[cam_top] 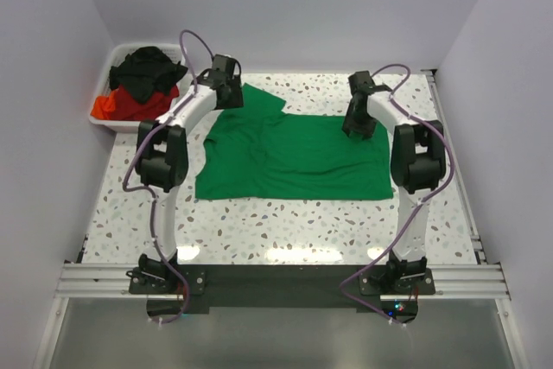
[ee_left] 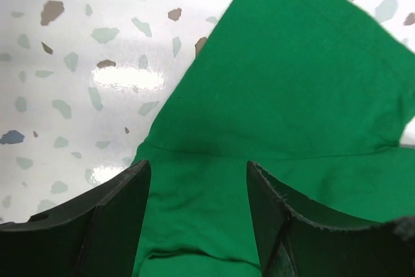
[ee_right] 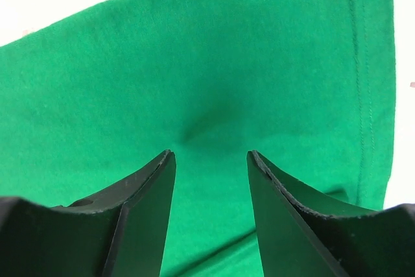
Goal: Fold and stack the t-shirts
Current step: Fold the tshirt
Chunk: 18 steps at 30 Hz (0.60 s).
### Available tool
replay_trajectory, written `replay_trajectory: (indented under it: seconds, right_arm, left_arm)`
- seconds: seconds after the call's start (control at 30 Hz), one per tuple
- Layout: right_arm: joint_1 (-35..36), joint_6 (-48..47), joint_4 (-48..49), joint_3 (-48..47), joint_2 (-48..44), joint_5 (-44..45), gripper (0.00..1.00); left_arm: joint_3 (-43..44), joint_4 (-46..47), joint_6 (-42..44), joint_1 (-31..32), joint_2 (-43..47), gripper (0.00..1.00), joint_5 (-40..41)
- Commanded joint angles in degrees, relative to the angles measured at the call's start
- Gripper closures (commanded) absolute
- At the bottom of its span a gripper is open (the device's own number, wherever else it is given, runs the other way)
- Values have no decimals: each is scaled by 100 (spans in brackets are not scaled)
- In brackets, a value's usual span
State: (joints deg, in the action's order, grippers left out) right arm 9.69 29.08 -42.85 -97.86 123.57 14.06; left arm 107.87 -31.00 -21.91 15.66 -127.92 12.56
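Observation:
A bright green t-shirt (cam_top: 294, 155) lies spread on the speckled table, one sleeve pointing to the back. My left gripper (cam_top: 226, 92) is open just above the shirt's far-left corner by that sleeve; in the left wrist view (ee_left: 198, 167) green fabric (ee_left: 292, 82) shows between its jaws. My right gripper (cam_top: 356, 124) is open over the shirt's far-right part; the right wrist view (ee_right: 211, 155) shows green fabric (ee_right: 194, 63) with a small pucker between the jaws. A black t-shirt (cam_top: 149, 68) and a red t-shirt (cam_top: 121, 104) lie heaped in the bin.
A white plastic bin (cam_top: 123, 120) stands at the far left corner of the table. White walls enclose the table on the left, back and right. An aluminium rail (cam_top: 276, 281) carries both arm bases at the near edge.

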Motion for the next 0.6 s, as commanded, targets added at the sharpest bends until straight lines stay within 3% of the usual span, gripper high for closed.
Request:
replay_trajectory:
  seconds: [0.0,0.27,0.57]
  right_arm:
    - [-3,-96,-65,179,-535,158,47]
    - [15,71,-197,917,-1281,-44,46]
    - [120,124,-312,1488,-1696,-228,46]
  left_arm:
    - [-117,-151,-32,42,504,34,19]
    - [-977,-617,-24,332,1005,34,-8]
    - [-2199,-398,-436,438,1577,34,-341]
